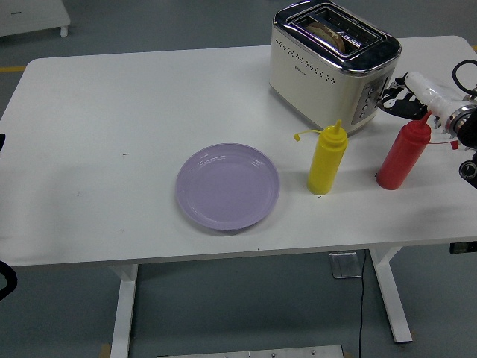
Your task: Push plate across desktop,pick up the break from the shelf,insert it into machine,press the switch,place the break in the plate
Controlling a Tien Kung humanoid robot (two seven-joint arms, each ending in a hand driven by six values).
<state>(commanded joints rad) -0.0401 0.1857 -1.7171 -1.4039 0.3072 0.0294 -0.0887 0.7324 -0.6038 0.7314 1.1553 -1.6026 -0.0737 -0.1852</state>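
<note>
The robot's right hand (397, 98), fingers curled and empty, touches the cream-and-chrome toaster (333, 63) holding bread (326, 30). Pressing the side switch straight down likely works best.

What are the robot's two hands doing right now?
Left hand: not in view.
Right hand: beside the toaster, holding nothing; whether its fingers are open cannot be told.
</note>
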